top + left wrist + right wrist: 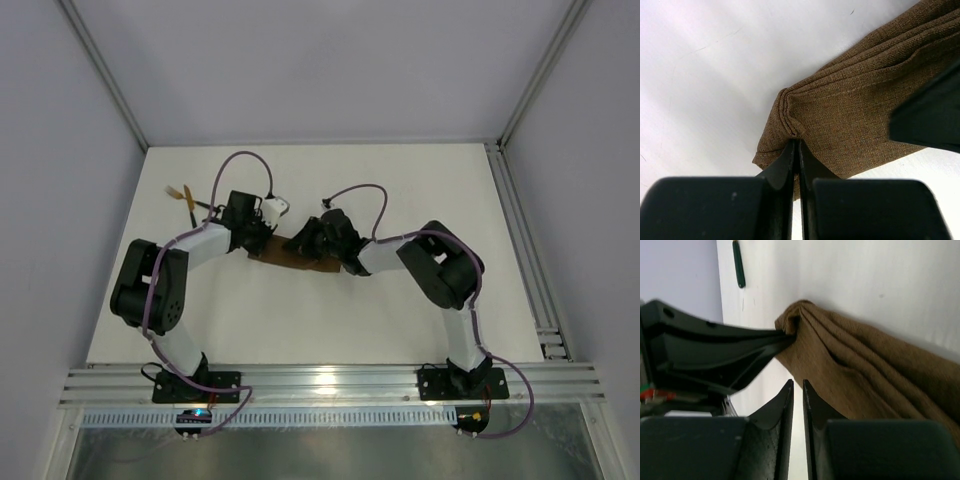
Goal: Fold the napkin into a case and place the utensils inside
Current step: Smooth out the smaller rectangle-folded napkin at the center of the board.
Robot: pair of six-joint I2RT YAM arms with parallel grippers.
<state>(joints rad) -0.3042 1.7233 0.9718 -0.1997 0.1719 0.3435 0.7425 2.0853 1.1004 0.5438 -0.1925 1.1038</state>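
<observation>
1. Top view: napkin (290,257), folded into a narrow strip, lies mid-worktop (400,180), a bit left of centre. Left pincer (268,232) is at the strip's left end. Right pincer (305,240) is just beside it, over the strip. Utensils (186,197) lie apart, toward the far-left corner.
2. Left wrist: jaws clamped together on the napkin's layered, folded corner. The rest of the cloth lies on the worktop.
3. Right wrist: jaws a thin slit apart, nothing between them. Napkin edge sits just beside them. Left pincer's tip bites the cloth corner.

Narrow folded brown napkin (285,252); utensils (188,197) well apart, far-left.
</observation>
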